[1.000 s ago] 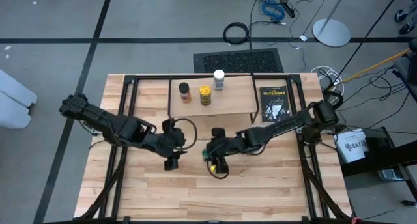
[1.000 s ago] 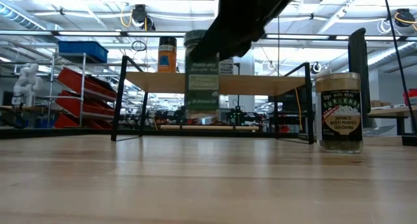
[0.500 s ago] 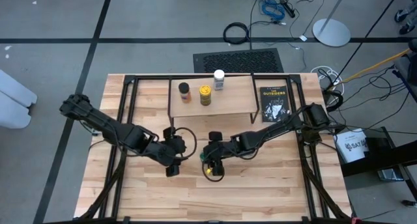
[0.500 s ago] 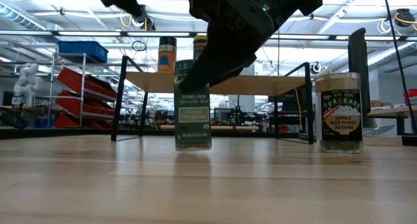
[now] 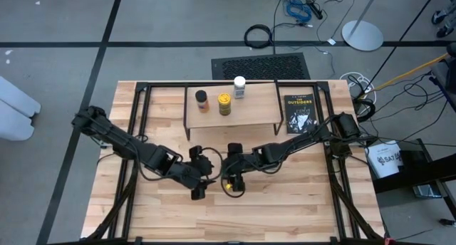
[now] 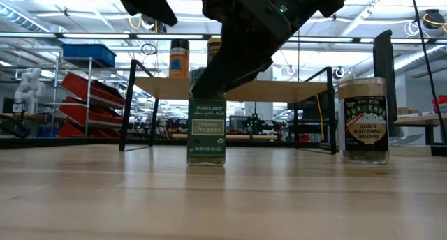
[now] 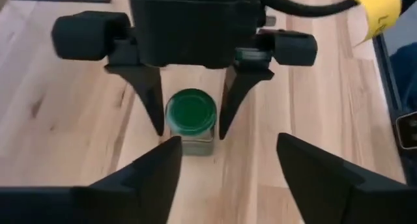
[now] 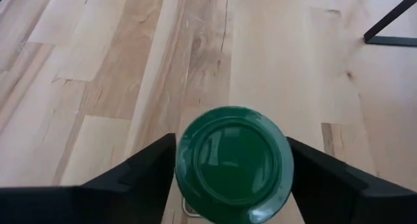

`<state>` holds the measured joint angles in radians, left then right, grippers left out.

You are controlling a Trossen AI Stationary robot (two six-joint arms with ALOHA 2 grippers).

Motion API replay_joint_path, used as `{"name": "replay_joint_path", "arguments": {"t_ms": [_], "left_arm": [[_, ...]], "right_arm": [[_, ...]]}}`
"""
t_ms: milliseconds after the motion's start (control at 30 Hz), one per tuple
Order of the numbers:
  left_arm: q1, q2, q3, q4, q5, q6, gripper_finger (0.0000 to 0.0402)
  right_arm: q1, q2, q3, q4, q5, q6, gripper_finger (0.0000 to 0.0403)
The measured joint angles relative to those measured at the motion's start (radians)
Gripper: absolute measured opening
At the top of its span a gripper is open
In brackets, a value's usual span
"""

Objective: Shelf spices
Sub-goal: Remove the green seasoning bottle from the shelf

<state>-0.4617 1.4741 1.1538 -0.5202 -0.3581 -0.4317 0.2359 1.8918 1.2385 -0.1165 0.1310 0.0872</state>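
The green-lidded spice jar stands upright on the tabletop, seen from above in the left wrist view and the right wrist view. My right gripper is above it, part open around its lid. My left gripper hovers open just to the jar's left, facing the right gripper, and touches nothing. The shelf at the far side carries the dark-lidded, yellow-lidded and white-lidded jars. Another jar stands on its base on the table. My right gripper has released the green-lidded jar at its top, the lid's rim loose between the two fingers. The fingers come from above, pointing down. The jar stands upright with its base on the table.
A black book lies right of the shelf. The shelf's black legs stand behind the jar. Black frame rails run along both table sides. Bare wood lies toward the near edge.
My right gripper has moved down, bringing the green-lidded jar from lifted clear to standing on the table. My left gripper has moved toward the near edge and right, closing in on the jar.
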Motion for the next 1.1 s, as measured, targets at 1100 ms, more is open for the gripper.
{"name": "replay_joint_path", "arguments": {"t_ms": [1100], "left_arm": [[0.099, 0.217, 0.000, 0.154, -0.037, 0.080, 0.0362]], "right_arm": [[0.122, -0.490, 0.000, -0.486, 0.032, 0.111, 0.0292]]}}
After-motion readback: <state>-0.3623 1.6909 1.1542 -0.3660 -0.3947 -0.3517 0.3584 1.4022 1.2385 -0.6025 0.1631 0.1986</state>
